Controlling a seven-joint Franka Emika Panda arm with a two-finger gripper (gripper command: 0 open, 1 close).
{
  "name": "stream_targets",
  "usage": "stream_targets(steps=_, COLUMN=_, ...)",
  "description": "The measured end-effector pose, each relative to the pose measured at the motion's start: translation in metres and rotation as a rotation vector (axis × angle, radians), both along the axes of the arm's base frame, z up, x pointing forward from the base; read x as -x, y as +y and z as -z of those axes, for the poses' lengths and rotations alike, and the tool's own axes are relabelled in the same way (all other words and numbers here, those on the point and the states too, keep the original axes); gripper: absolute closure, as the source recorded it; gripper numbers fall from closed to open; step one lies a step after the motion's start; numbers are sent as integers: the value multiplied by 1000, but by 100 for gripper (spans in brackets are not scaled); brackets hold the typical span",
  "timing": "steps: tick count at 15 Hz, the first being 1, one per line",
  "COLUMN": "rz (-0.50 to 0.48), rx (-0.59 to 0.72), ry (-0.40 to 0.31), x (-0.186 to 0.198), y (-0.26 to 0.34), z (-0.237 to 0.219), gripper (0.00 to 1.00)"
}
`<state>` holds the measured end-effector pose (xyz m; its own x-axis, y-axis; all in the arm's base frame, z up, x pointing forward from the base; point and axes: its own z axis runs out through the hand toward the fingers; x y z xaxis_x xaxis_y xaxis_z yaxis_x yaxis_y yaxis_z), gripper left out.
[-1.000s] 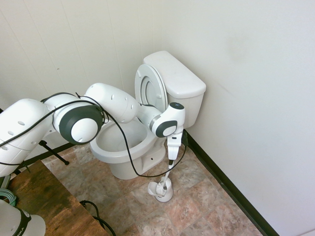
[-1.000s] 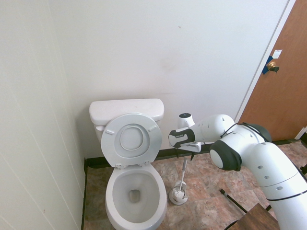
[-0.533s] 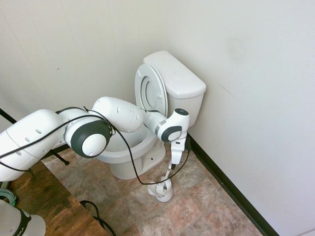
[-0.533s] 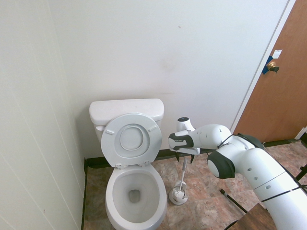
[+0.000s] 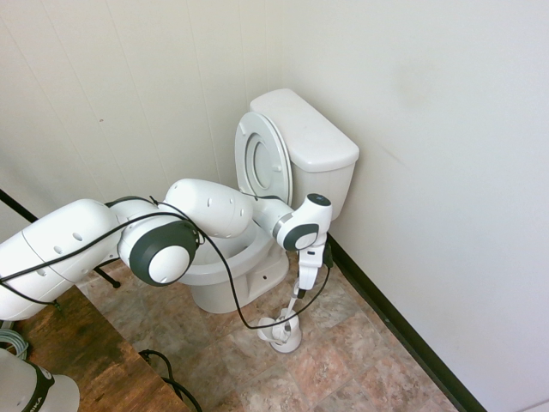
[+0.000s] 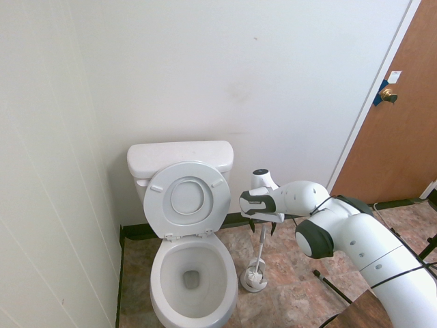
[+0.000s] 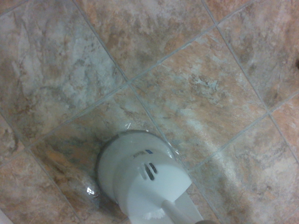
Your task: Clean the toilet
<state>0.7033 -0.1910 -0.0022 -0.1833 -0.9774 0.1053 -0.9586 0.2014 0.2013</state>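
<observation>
The white toilet (image 5: 225, 262) stands in the corner with its seat and lid (image 5: 262, 159) raised against the tank (image 5: 309, 142); the bowl (image 6: 194, 273) looks open. Beside it on the tiled floor stands a small white brush holder (image 5: 281, 331) with a thin handle (image 6: 261, 247) rising upright from it. My gripper (image 5: 300, 286) hangs pointing down at the top of that handle, open, with its fingertips level with the handle's upper end. The wrist view looks straight down on the brush holder (image 7: 140, 179), with the handle (image 7: 177, 215) at the frame's lower edge.
A wall with a black baseboard (image 5: 395, 319) runs close behind the brush holder. A brown door (image 6: 399, 123) is on the far side of the arm. A wooden table corner (image 5: 81, 352) sits near the arm's base. A dark rod (image 6: 331, 285) lies on the floor tiles.
The arm has stretched forward and lowered. The gripper has come down by the toilet bowl to the top of the brush handle. Its jaws have stayed open.
</observation>
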Motion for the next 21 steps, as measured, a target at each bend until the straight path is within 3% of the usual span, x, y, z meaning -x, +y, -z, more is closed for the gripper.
stream_targets(steps=18, rz=-3, rx=-15, ry=3, x=2, y=1, z=3, gripper=100)
stream_targets(steps=21, rz=-66, rx=-31, ry=-3, x=2, y=0, z=4, gripper=100)
